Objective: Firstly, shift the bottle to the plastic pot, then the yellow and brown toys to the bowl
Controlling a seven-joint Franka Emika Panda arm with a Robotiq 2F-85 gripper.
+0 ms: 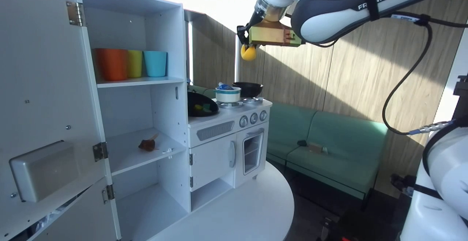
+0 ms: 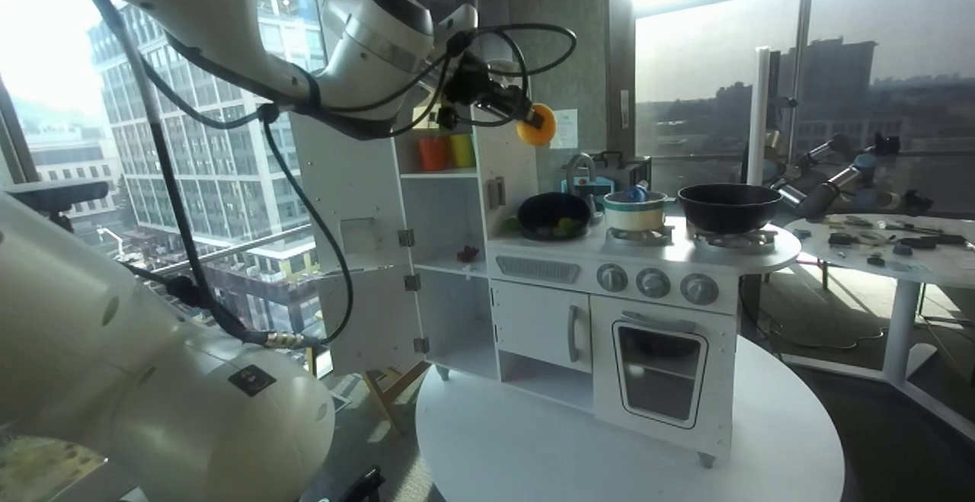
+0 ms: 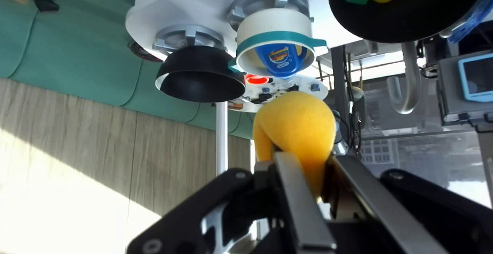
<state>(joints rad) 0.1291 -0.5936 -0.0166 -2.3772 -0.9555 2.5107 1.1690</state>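
Note:
My gripper (image 3: pixel 311 160) is shut on the yellow toy (image 3: pixel 300 119), which sticks out past the fingertips. In both exterior views gripper and toy hang high above the toy stove. The blue bottle (image 3: pixel 281 59) lies tilted inside the plastic pot (image 3: pixel 273 22), a whitish pot with a teal rim on a burner. Beside it, on the neighbouring burner, stands the black bowl (image 3: pixel 200 74); its inside looks dark and I cannot make out its bottom. The brown toy (image 1: pixel 147 145) rests on the cabinet's middle shelf, seen small in an exterior view (image 2: pixel 467 254).
A black basin (image 1: pixel 193 105) by the faucet (image 2: pixel 585 163) holds green and yellow pieces. Orange (image 1: pixel 111 64), yellow (image 1: pixel 134 64) and teal (image 1: pixel 155 64) cups stand on the upper shelf. The tall cabinet's side wall (image 1: pixel 179 105) rises next to the stove; its door (image 1: pixel 40 87) stands open.

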